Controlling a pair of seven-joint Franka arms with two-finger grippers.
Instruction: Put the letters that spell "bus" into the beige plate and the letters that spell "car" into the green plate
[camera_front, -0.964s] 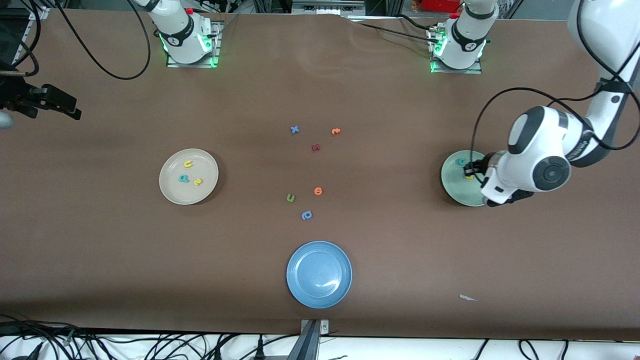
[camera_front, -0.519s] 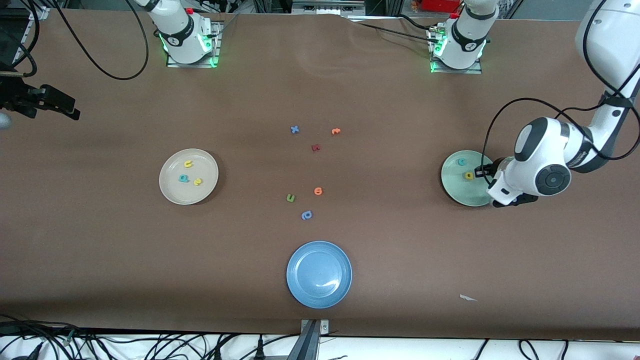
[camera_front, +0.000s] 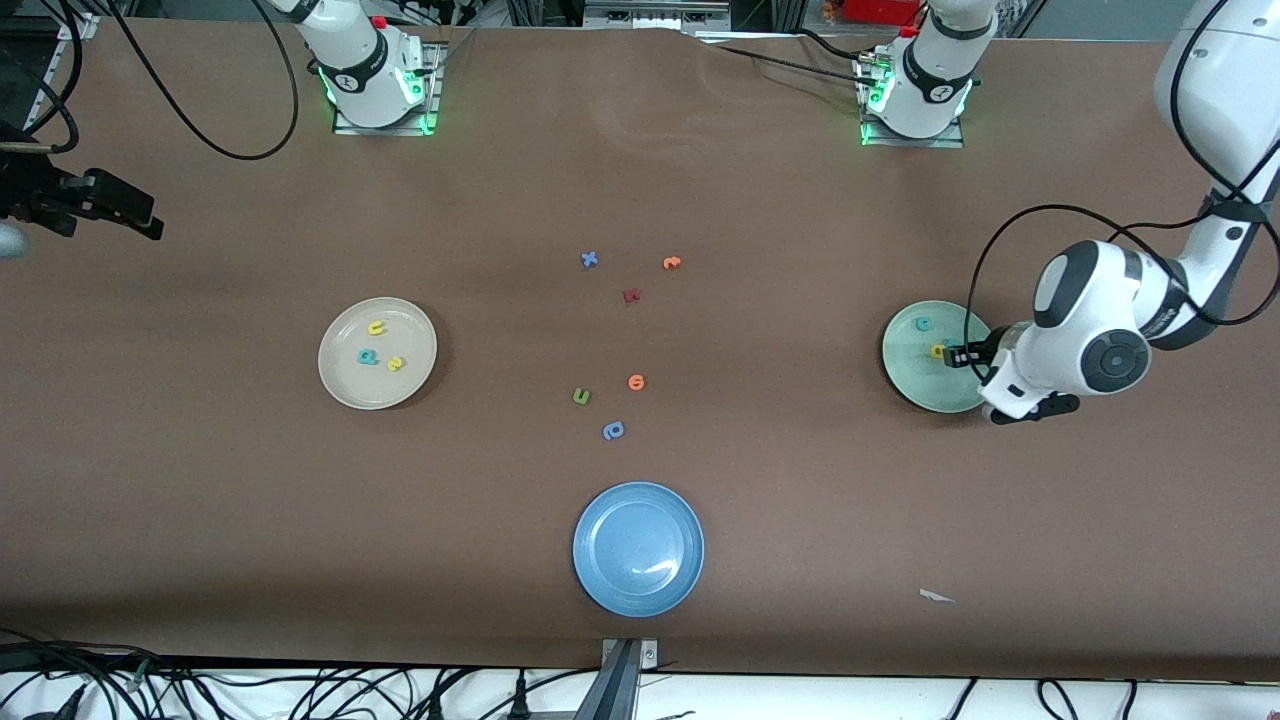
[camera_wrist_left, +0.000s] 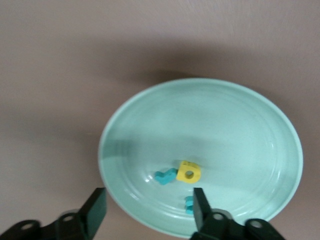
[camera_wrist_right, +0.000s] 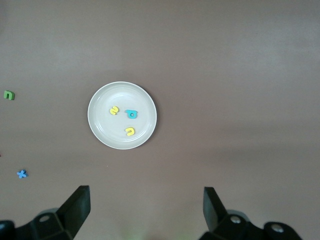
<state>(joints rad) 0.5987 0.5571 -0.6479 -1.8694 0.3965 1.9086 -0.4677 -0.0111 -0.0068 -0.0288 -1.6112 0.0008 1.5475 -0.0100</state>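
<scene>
The green plate (camera_front: 915, 378) lies toward the left arm's end of the table. It holds a teal letter (camera_front: 924, 323) and a yellow "a" (camera_front: 938, 350). In the left wrist view the green plate (camera_wrist_left: 225, 125) carries the yellow "a" (camera_wrist_left: 189, 172), a teal letter (camera_wrist_left: 165, 176) touching it, and a second teal letter (camera_wrist_left: 189, 204) half hidden by a finger. My left gripper (camera_wrist_left: 147, 207) hangs open over the plate's rim, holding nothing. The beige plate (camera_front: 345, 385) holds a yellow "u" (camera_front: 376, 327), a teal "b" (camera_front: 368, 356) and a yellow "s" (camera_front: 396, 364). My right gripper (camera_wrist_right: 145, 205) waits open, high above the table beside the beige plate (camera_wrist_right: 100, 131).
A blue plate (camera_front: 600, 520) sits near the front edge. Loose letters lie mid-table: a blue "x" (camera_front: 589, 259), an orange one (camera_front: 671, 263), a dark red one (camera_front: 631, 295), another orange (camera_front: 636, 381), a green one (camera_front: 581, 396), a blue one (camera_front: 613, 430). A white scrap (camera_front: 935, 596) lies near the front edge.
My left gripper has opened and drawn back from the middle of the green plate toward its rim. A teal letter now lies loose beside the yellow "a". The right arm has not moved.
</scene>
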